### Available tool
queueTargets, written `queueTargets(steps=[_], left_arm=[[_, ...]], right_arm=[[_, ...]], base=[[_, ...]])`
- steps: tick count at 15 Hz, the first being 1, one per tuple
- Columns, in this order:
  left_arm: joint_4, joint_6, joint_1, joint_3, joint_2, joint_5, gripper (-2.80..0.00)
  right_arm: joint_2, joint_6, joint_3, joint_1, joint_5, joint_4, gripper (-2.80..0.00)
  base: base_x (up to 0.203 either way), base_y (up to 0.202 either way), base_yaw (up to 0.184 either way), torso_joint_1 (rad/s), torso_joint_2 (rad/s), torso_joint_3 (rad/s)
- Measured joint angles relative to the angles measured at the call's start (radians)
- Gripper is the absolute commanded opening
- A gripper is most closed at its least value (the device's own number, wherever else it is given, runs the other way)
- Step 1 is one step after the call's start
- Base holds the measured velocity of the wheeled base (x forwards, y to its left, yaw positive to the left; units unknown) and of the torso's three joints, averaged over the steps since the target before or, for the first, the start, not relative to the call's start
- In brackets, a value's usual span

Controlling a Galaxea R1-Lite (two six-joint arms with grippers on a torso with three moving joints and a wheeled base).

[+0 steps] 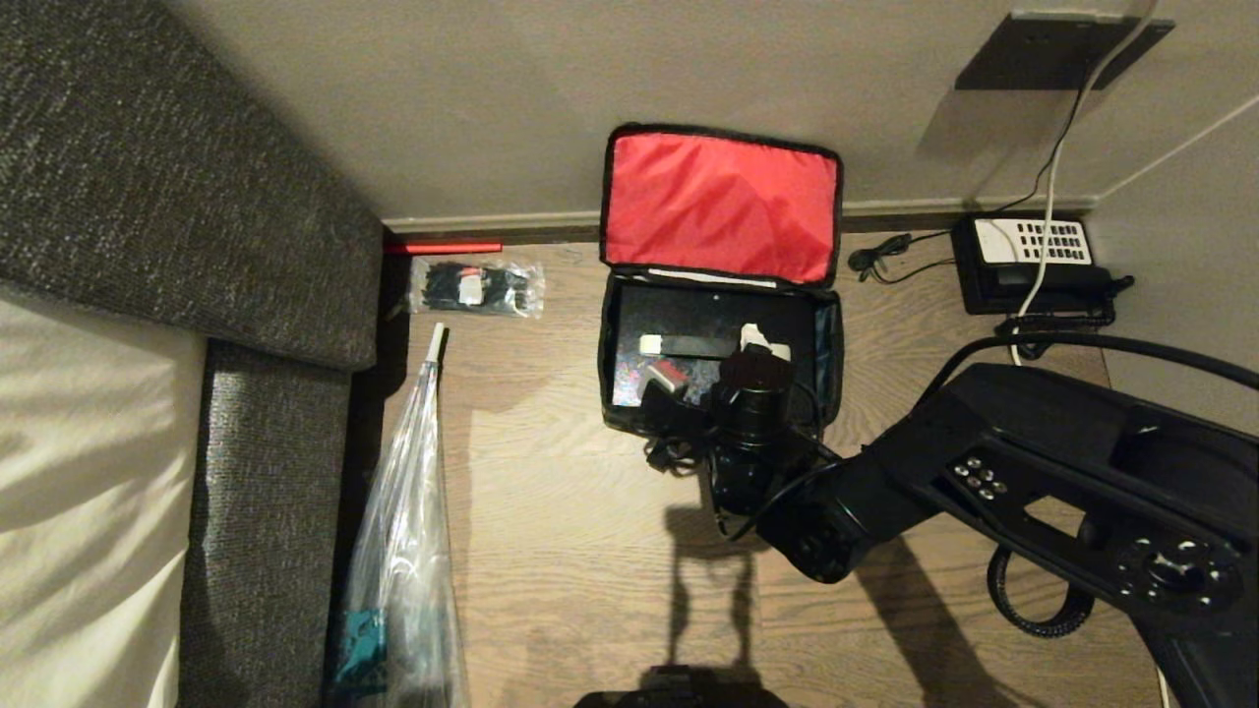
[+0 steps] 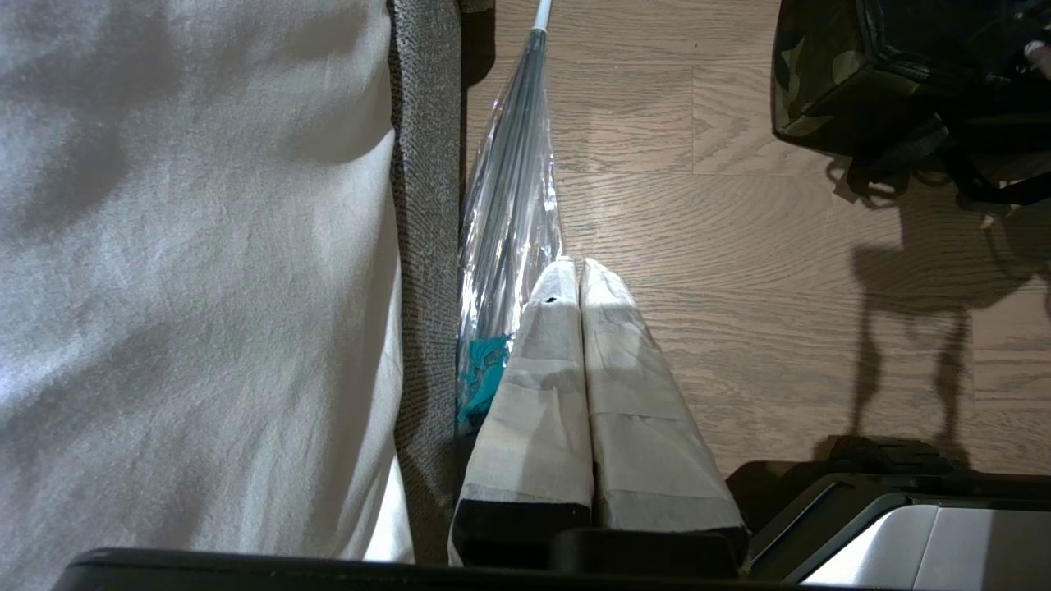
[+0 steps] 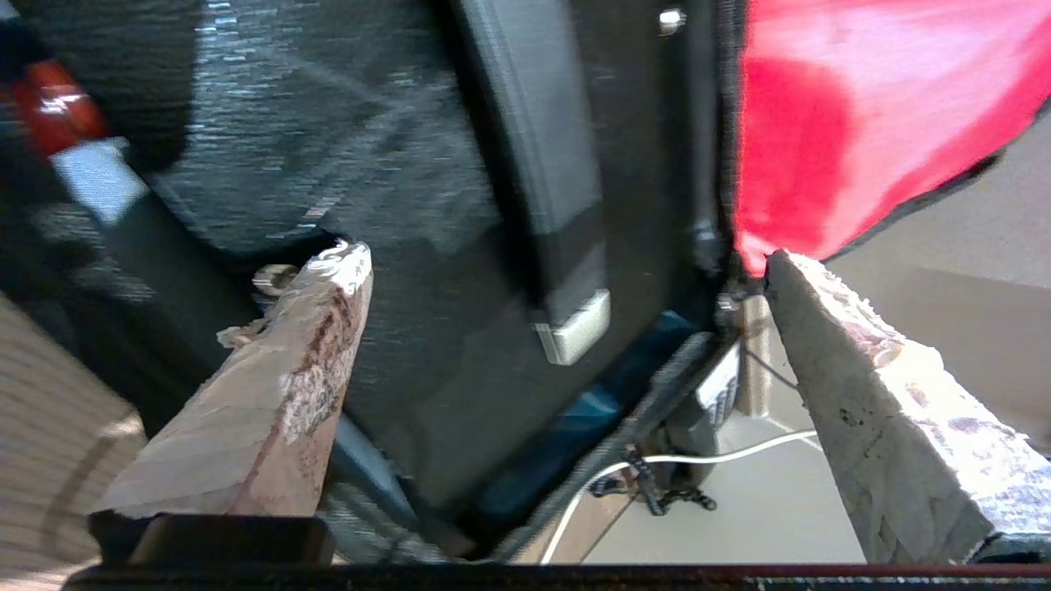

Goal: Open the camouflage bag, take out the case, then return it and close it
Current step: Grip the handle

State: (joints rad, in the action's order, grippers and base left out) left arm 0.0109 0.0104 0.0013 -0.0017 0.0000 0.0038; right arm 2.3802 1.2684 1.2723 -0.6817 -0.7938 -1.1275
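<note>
Right gripper (image 3: 566, 263) over open bag, fingers spread wide, nothing between them. Left gripper (image 2: 579, 275) parked by sofa (image 1: 197, 197), fingers pressed together, empty. One camouflage bag (image 1: 831, 344), red lid (image 1: 723, 202) propped against wall. One case (image 1: 689, 334), flat, black, inside bag; latch probably red. One telephone (image 1: 1028, 261). Wood floor (image 1: 570, 551).

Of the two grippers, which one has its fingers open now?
The right gripper: its fingers stand wide apart over the case in the camouflage bag. The left gripper has its fingers pressed together, above the floor.
</note>
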Motion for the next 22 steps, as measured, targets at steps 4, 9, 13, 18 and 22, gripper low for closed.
queueTargets(steps=[4, 9, 13, 18, 22], left_arm=[[0.000, 0.000, 0.000, 0.000, 0.000, 0.000, -2.80], [0.000, 0.000, 0.000, 0.000, 0.000, 0.001, -2.80], [0.000, 0.000, 0.000, 0.000, 0.000, 0.000, -2.80], [0.000, 0.000, 0.000, 0.000, 0.000, 0.000, -2.80], [0.000, 0.000, 0.000, 0.000, 0.000, 0.000, -2.80]], right_arm=[[0.019, 0.042, 0.001, 0.001, 0.001, -0.059, 0.00], [0.009, 0.164, 0.024, 0.029, 0.001, -0.066, 0.00], [0.021, 0.180, 0.059, 0.053, 0.000, -0.076, 0.00], [0.085, 0.187, 0.168, 0.079, 0.004, -0.128, 0.00], [0.151, 0.187, 0.267, 0.103, 0.004, -0.183, 0.00]], base=[[0.000, 0.000, 0.000, 0.000, 0.00, 0.000], [0.000, 0.000, 0.000, 0.000, 0.00, 0.000], [0.000, 0.000, 0.000, 0.000, 0.00, 0.000], [0.000, 0.000, 0.000, 0.000, 0.00, 0.000], [0.000, 0.000, 0.000, 0.000, 0.00, 0.000]])
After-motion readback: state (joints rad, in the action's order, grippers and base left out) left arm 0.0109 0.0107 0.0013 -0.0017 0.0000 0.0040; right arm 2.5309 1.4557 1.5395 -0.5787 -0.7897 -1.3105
